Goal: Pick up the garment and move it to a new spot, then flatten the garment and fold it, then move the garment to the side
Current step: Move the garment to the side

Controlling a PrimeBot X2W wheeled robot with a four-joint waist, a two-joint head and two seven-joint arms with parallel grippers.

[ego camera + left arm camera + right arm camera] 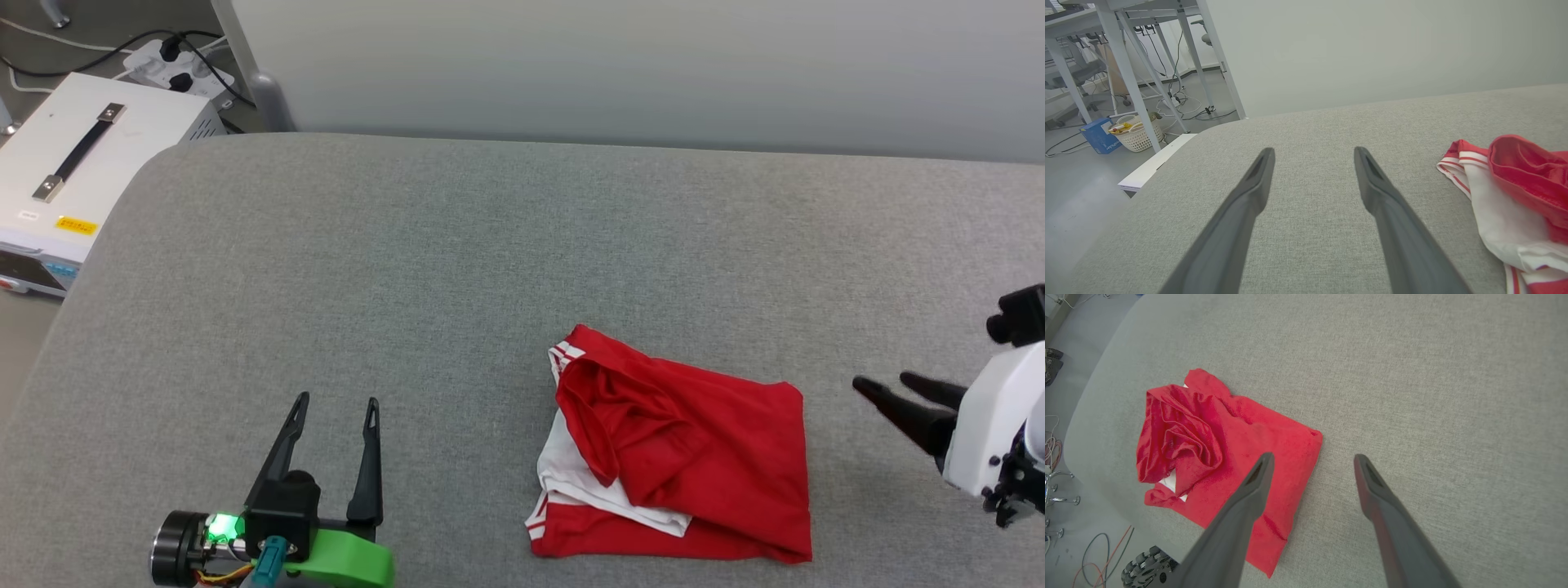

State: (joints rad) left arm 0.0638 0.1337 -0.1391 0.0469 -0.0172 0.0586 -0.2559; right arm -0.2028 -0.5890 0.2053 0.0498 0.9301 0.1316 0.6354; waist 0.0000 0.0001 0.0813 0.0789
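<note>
Open padded surface (490,245) around garment (702,457), seemingly

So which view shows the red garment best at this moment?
The head view: the whole folded garment lies unobstructed, white sleeve and striped trim showing. In the right wrist view a finger of the right gripper crosses it; the left wrist view cuts it off at the frame edge.

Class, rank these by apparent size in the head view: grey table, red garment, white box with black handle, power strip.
1. grey table
2. garment and white box: look alike; the box sits farther off and is cut by the edge, so unranked
3. power strip
</note>
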